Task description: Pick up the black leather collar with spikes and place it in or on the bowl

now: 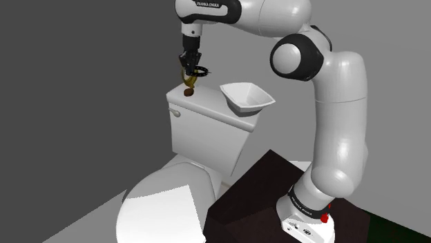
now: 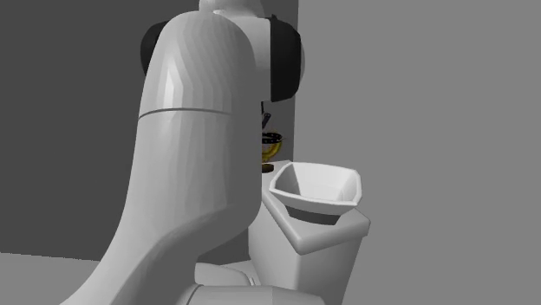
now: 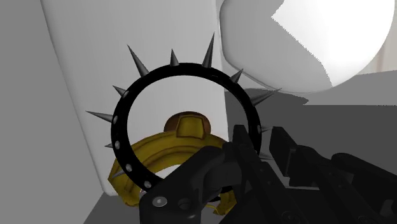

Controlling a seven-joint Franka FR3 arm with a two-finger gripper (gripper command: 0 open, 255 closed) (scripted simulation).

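While the toilet seat [image 1: 160,203] lies nearest me, the work is up on the tank lid [image 1: 207,110] behind it. At the lid's end nearer the arm's stand sits the white bowl [image 1: 243,105], mouth up, with nothing in it that I can see. Farther along, above the lid's opposite end, the pincer [image 1: 193,67] is clamped on the band of the black spiked collar [image 3: 137,89]. The collar hangs clear of the lid, its ring roughly level and jutting to one side of the fingers. Beneath it stands a small golden cup-like thing [image 3: 189,126]. So the bowl lies sideways from the pincer, along the lid's length. I judge the carry needs enough height for the spikes to clear the bowl's rim.
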